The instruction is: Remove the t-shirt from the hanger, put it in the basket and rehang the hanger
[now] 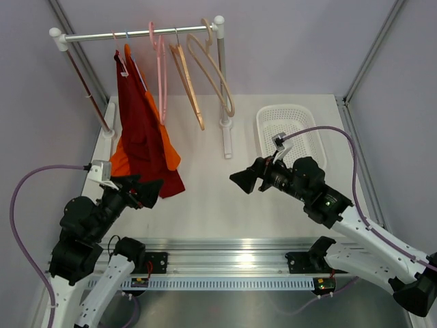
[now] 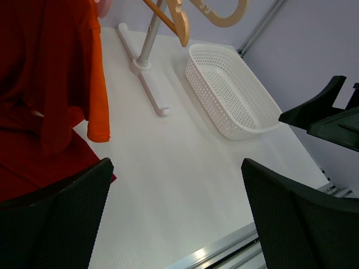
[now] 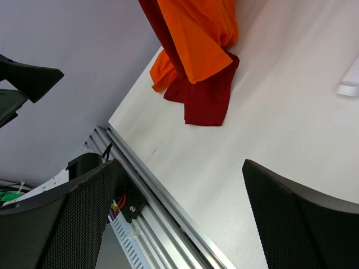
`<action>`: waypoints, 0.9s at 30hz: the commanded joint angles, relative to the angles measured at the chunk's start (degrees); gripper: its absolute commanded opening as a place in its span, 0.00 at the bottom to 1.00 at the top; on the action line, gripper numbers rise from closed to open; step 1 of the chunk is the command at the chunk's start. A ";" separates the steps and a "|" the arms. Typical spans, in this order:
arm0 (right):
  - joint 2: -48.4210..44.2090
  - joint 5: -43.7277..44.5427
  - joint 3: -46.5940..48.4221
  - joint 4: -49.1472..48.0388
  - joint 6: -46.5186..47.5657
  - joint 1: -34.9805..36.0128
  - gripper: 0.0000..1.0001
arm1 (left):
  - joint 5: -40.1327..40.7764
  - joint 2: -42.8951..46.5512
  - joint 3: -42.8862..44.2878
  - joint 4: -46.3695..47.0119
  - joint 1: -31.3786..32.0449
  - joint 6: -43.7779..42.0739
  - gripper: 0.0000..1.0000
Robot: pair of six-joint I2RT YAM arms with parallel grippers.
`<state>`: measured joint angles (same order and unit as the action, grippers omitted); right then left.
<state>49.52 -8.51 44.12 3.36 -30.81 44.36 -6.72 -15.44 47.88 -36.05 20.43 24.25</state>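
Note:
A dark red t-shirt hangs from a hanger on the white rail at the back left, its hem lying on the table. An orange t-shirt hangs with it, partly behind. Both show in the left wrist view and the right wrist view. My left gripper is open and empty, just in front of the red hem. My right gripper is open and empty, over the table's middle, pointing left toward the shirts.
Empty hangers hang on the rail: a pink one and wooden ones. The rail's right post and foot stand mid-table. A white mesh basket sits at the back right. An aluminium rail runs along the near edge.

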 commanded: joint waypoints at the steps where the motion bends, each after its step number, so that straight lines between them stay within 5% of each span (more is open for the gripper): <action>1: -3.63 3.76 -1.22 1.48 1.45 0.64 0.99 | 4.17 -3.88 5.20 0.37 0.14 0.18 0.99; 5: -6.44 4.38 -3.16 2.00 1.54 0.73 0.98 | 9.95 -12.57 12.66 0.55 0.14 1.32 0.99; 16: -11.72 6.05 -5.88 4.11 0.57 0.73 0.97 | 25.34 -51.93 46.48 1.16 0.14 1.59 0.73; 27: -11.81 5.35 -7.11 4.56 0.75 0.73 0.98 | 36.68 -68.40 59.88 1.51 0.05 2.82 0.60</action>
<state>37.76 -3.90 37.47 8.49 -30.02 44.53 23.70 -83.66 104.18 -36.71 20.40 26.00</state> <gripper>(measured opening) 0.975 0.604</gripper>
